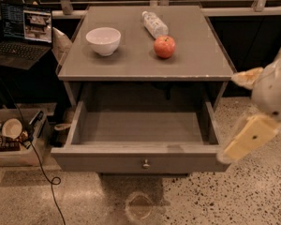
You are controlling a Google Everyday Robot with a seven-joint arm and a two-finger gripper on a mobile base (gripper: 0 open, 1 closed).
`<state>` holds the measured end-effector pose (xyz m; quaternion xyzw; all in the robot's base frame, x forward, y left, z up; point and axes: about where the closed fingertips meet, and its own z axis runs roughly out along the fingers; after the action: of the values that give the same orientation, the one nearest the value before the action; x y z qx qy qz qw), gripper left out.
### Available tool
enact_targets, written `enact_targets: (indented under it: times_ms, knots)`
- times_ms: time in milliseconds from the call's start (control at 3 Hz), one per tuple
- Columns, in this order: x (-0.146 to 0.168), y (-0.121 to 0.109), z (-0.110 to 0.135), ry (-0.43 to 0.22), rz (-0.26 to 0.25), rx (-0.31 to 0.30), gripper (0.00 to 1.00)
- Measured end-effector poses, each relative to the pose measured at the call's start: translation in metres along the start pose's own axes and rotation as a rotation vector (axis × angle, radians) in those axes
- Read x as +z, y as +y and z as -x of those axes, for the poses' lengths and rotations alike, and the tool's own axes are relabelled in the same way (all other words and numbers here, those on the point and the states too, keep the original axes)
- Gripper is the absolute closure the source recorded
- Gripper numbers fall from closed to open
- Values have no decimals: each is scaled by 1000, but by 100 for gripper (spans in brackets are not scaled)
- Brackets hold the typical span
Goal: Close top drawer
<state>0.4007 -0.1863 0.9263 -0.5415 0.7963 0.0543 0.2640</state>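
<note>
The top drawer [107, 162] of the grey cabinet [140, 62] is pulled far out toward me. Its flat grey front has one small round metal knob [145, 163] at the centre, and I see nothing inside it. My gripper [247, 139], cream-coloured and blurred, is at the right of the view, just beside the drawer's front right corner and level with the top of its front panel. The white arm [274, 95] rises behind it. I cannot tell whether the gripper touches the drawer.
On the cabinet top stand a white bowl [103, 40], a red apple [164, 46] and a lying plastic bottle [154, 24]. An open laptop [23, 32] sits at the left. A box of clutter [14, 137] and a cable [43, 172] lie on the speckled floor at the left.
</note>
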Motion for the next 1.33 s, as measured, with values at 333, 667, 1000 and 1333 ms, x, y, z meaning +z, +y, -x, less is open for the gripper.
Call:
enact_targets:
  times_ms: [333,667,1000,1333]
  knots:
    - [56,21,5,-156,74,63,0]
    - [118,36,23,-265,164,130,0]
    - [175,52,34,-302,268,188,4]
    - [175,52,34,-302,268,188,0]
